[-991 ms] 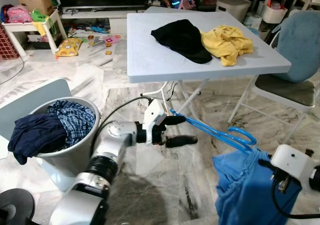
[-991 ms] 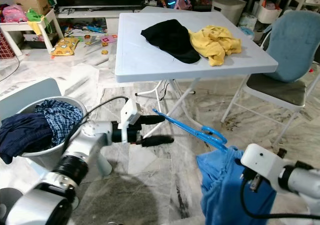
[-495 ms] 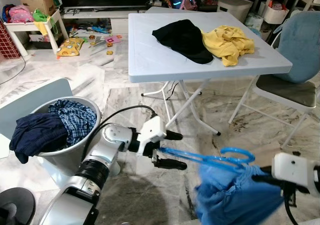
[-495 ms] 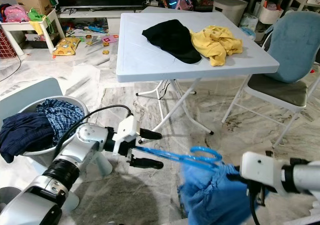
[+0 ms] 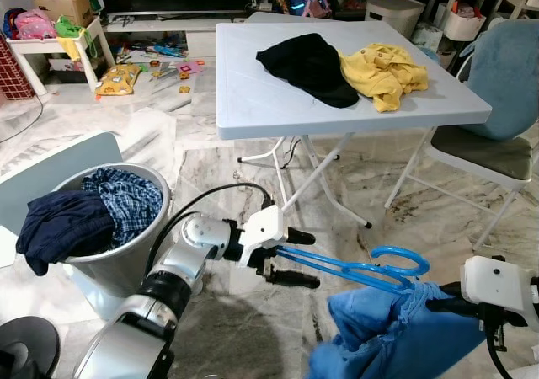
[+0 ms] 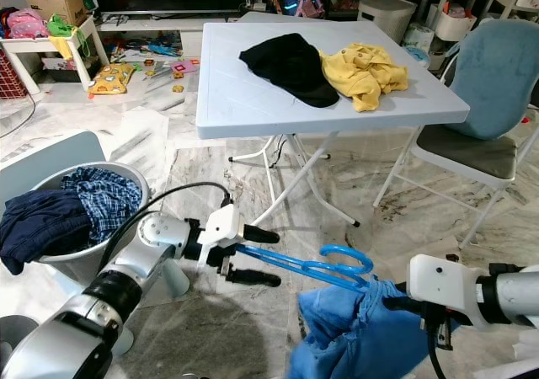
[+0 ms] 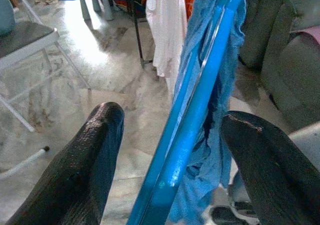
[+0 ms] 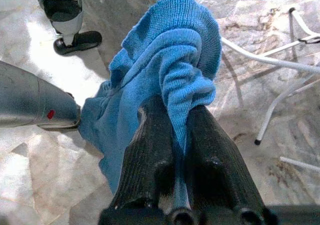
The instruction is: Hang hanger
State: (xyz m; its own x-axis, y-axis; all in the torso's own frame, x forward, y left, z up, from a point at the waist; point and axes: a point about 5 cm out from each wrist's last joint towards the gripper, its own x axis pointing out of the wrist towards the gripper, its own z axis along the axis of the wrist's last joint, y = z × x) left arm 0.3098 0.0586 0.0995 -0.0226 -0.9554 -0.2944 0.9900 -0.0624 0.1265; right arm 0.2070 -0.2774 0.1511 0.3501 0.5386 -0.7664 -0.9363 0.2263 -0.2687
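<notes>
Marble floor (image 5: 126, 135), white table (image 5: 253, 101) w/ black and yellow clothes. Basket (image 5: 126, 257) holds dark and plaid laundry. Left gripper (image 5: 290, 257) spread apart around blue hanger (image 5: 354, 269); right gripper (image 8: 172, 150) clamped on blue garment (image 5: 396, 337).

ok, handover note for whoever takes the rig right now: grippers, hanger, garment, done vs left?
Left gripper: fingers open, straddling the bar of the blue hanger, not clamped on it.
Right gripper: shut on the blue garment, pinching a fold of it.
The hanger is held low over the marble floor, its hook end at the garment; the cloth bunches around that end and is not spread over the hanger.
A dark clothes rack with garments stands ahead in the left wrist view.
Done: both items are lifted.
Left: seat the garment on the hanger, then hang it.
</notes>
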